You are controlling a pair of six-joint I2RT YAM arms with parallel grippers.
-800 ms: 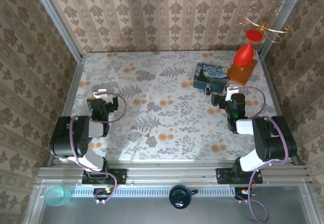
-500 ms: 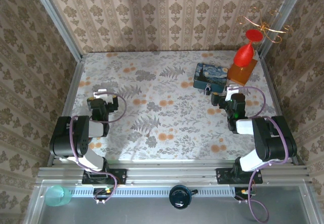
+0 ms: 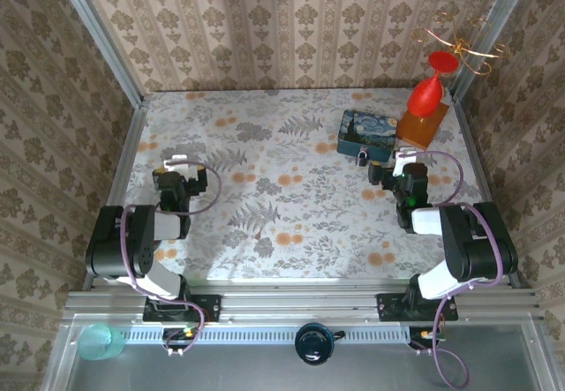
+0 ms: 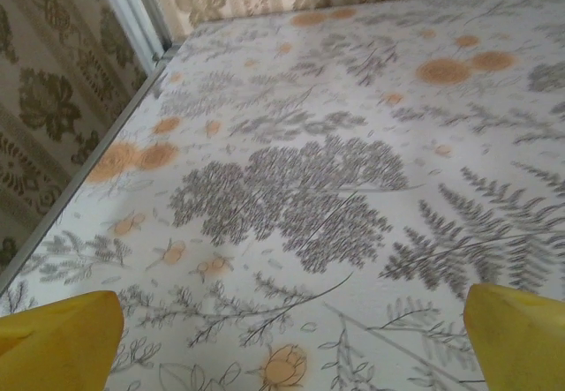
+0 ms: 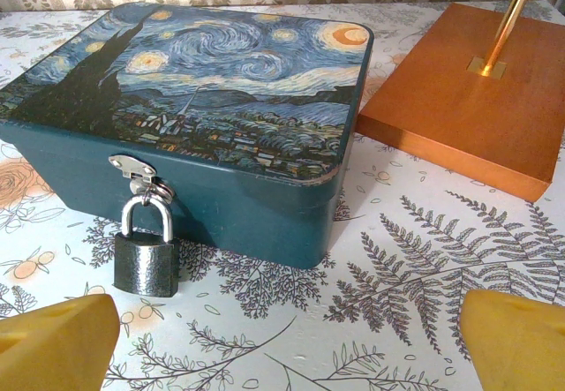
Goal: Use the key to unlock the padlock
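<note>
One padlock (image 5: pixel 146 263) hangs from the blue tin (image 5: pixel 212 73).

padlock (image 3: pixel 363 156) tiny from above, gold rod (image 5: pixel 508 16) cropped

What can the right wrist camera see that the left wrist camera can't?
Right wrist camera: a blue swirl-painted tin, a little padlock hooked on its latch, and an orange wooden base with a gold rod beside the tin.
Left wrist camera: a metal rail at the table's edge and the patterned wall behind it.
Both: the flowery tablecloth, plus two yellow fingertips at the bottom corners, because the right gripper and left gripper are each open, holding nothing.
</note>
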